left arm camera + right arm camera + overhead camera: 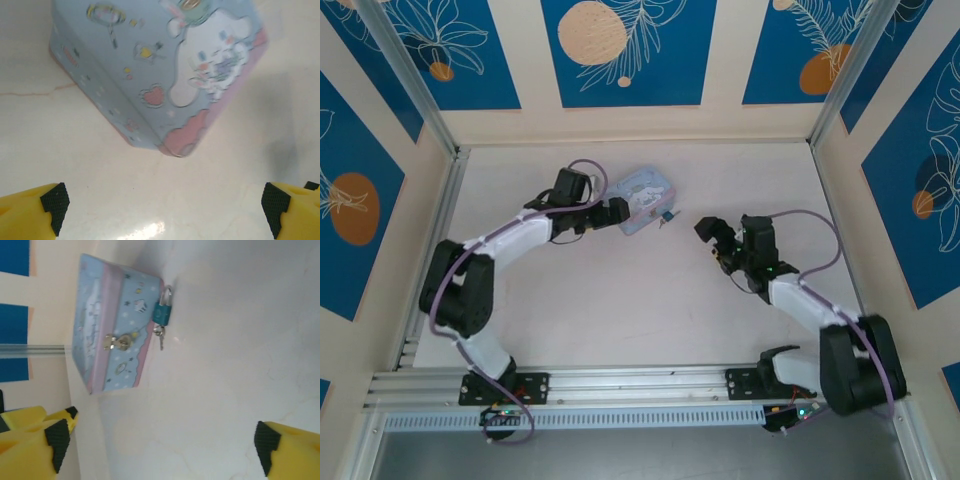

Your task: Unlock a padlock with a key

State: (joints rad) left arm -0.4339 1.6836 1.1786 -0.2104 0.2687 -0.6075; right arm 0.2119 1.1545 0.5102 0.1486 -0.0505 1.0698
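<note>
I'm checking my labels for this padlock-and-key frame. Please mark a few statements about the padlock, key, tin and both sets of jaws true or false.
1. The padlock lies right beside the blue tin. True.
2. The right jaws hold the key. False: they stand open and empty; the key is at the padlock's end.
3. The left jaws are shut on the tin. False: they stand open, with the tin ahead of them.
4. The tin bears a cartoon print. True.

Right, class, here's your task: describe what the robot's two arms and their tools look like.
The left arm and right arm have white links, chunky black joints and a lilac cable each. The left tool and right tool have yellow fingers tipped with black pads.
</note>
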